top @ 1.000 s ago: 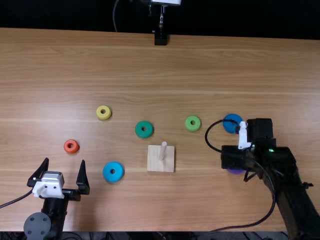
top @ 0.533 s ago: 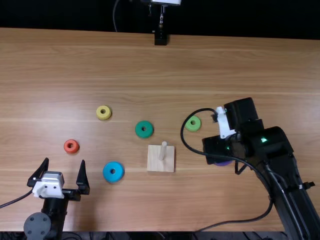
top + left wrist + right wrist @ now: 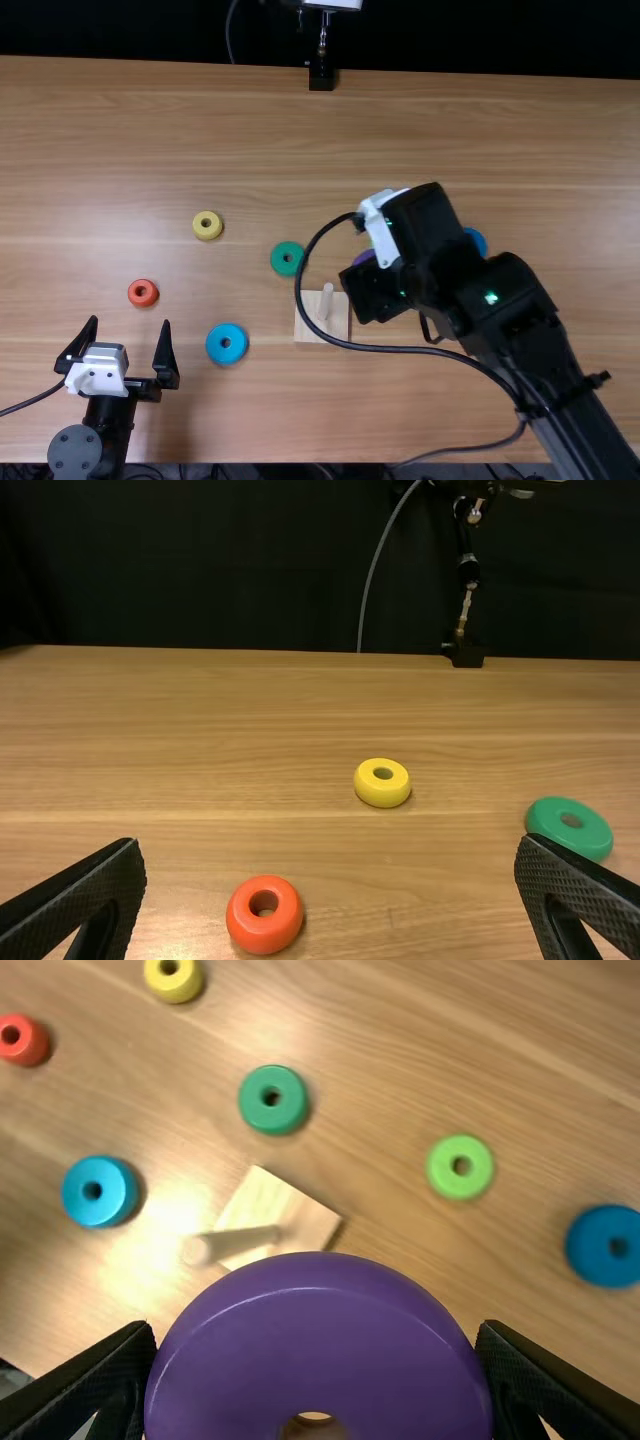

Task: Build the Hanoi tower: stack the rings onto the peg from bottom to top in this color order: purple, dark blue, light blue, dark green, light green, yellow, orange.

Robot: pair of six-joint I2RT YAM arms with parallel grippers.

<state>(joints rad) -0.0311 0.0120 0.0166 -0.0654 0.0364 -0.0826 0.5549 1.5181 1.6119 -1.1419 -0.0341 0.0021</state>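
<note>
- top view: see the left gripper (image 3: 130, 322), fingers spread wide with only air between, near the table's (image 3: 200, 130) near left corner
- just beyond it, find the orange ring (image 3: 142, 302); farther off, the yellow ring (image 3: 200, 232)
- spot the right gripper (image 3: 372, 290) near the wooden base (image 3: 335, 325) and its upright peg (image 3: 327, 307), with the edge of the purple ring (image 3: 363, 257) peeking out
- left of the base, see the light blue ring (image 3: 215, 350); just past its far left corner, the dark green ring (image 3: 278, 265)
- behind the right arm, catch part of the dark blue ring (image 3: 480, 243)
- left wrist view: see the left gripper (image 3: 330, 842) wide apart, with orange, yellow and dark green rings lying beyond
- right wrist view: see the right gripper (image 3: 317, 1330) clamped on opposite sides of the purple ring
- find the light green ring (image 3: 438, 1170) between the dark green and dark blue ones
</note>
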